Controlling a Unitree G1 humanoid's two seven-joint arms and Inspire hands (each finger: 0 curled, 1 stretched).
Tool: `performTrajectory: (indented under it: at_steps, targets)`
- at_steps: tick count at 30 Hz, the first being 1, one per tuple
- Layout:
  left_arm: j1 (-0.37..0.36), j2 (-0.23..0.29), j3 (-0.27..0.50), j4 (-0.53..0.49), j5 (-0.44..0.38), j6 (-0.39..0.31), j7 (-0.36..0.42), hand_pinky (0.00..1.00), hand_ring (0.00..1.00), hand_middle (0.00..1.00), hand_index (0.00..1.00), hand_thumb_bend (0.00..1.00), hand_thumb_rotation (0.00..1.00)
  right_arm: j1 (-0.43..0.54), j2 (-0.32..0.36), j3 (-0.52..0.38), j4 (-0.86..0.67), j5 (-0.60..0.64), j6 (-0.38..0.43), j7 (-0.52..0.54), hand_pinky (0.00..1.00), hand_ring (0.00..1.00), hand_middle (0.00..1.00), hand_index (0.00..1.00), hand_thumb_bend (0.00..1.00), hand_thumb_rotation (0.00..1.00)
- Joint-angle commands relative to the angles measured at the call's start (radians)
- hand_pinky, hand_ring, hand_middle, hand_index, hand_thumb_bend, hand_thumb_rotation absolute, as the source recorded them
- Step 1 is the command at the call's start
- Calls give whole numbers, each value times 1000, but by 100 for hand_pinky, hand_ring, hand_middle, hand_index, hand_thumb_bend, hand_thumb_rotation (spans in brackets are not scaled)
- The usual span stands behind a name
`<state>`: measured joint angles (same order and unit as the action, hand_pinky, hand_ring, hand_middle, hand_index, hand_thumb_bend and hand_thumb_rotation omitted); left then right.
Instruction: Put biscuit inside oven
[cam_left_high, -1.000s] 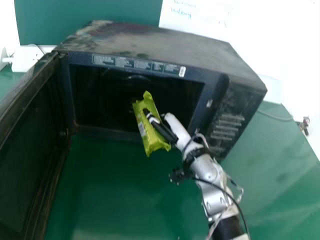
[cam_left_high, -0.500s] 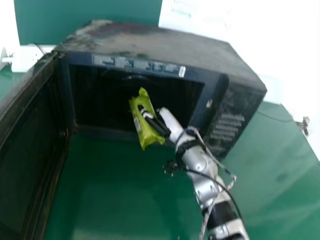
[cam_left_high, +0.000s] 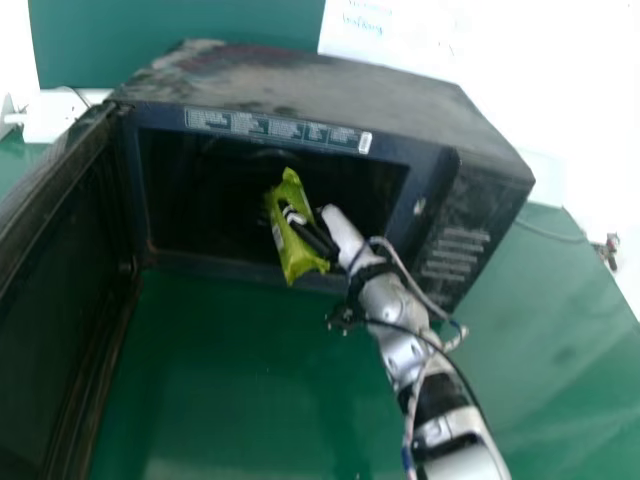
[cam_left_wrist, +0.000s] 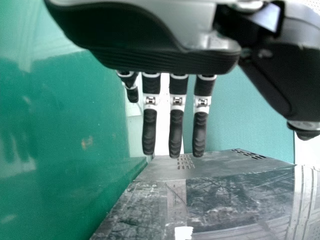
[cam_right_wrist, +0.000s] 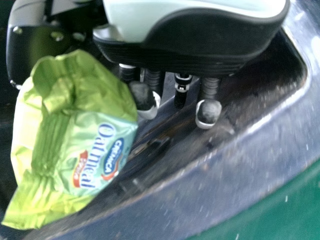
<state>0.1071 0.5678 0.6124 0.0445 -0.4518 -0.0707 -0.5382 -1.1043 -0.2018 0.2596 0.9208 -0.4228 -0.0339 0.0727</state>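
in the head view, the oven door (cam_left_high: 60, 310) stands open along the left edge. at the centre, the green biscuit packet (cam_left_high: 293, 252) is steeply tilted at the opening of the black oven (cam_left_high: 320, 90); how far in it is, i can't tell. just right of it, the right hand (cam_left_high: 343, 232) grips the packet. in the left wrist view, the left hand (cam_left_wrist: 150, 55) is open, its fingers straight.

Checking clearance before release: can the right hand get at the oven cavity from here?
Probably yes: the right hand has the biscuit packet at the mouth of the oven cavity, the door stands open, and I see nothing blocking.
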Motion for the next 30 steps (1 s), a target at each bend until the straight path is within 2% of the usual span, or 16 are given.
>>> performTrajectory:
  at_steps: [1, 5, 8, 11, 14, 20, 24, 25, 26, 27, 28, 30]
  targets:
    - [15, -11, 0, -3, 0, -8, -3, 44, 54, 59, 62, 86, 57, -40, -5, -2, 32, -1, -21, -20, 0, 0, 0, 5, 57, 0]
    - [16, -11, 0, -5, 0, -2, 1, 37, 47, 54, 59, 85, 56, -70, -15, 1, 79, -13, -40, -38, 0, 0, 0, 6, 58, 0]
    - [14, -10, 0, 3, 1, -12, -7, 43, 51, 57, 57, 84, 54, -88, -24, -7, 114, -10, -81, -53, 0, 0, 0, 6, 57, 0]
    - [12, -10, 0, 2, -1, -8, -6, 46, 55, 60, 64, 83, 52, -105, -31, -18, 146, 1, -107, -56, 0, 0, 0, 6, 58, 0]
    - [14, -11, -1, -7, -2, 3, 1, 52, 61, 64, 66, 83, 54, -123, -34, -12, 175, -8, -107, -62, 0, 0, 0, 6, 58, 0]
    - [15, -9, 1, 4, 3, -18, -8, 58, 65, 66, 64, 84, 56, -153, -30, -1, 229, -24, -99, -78, 0, 0, 0, 6, 58, 0]
    - [16, -9, 3, 4, -7, -7, -12, 58, 65, 66, 62, 84, 55, -173, -25, 3, 268, -31, -96, -82, 0, 0, 0, 6, 59, 0]
    - [17, -9, 3, 1, -8, -4, -10, 56, 63, 65, 61, 84, 55, -179, -22, 5, 277, -33, -93, -85, 0, 0, 0, 6, 58, 0]
    - [18, -8, 2, 2, -5, -8, -12, 49, 56, 59, 56, 84, 54, -184, -18, 5, 286, -33, -88, -87, 0, 0, 0, 6, 59, 0]
    - [18, -9, 2, 3, -6, -12, -16, 50, 58, 60, 57, 84, 55, -190, -15, 5, 294, -32, -85, -88, 0, 0, 0, 6, 59, 0]
    - [23, -8, 2, -9, -5, 4, -7, 47, 54, 57, 55, 84, 54, -196, -11, 4, 301, -32, -78, -90, 0, 0, 0, 6, 58, 0]
    - [29, -11, 2, -21, -4, 11, -2, 48, 57, 61, 60, 84, 55, -204, -5, 7, 312, -33, -70, -94, 0, 0, 0, 6, 58, 0]
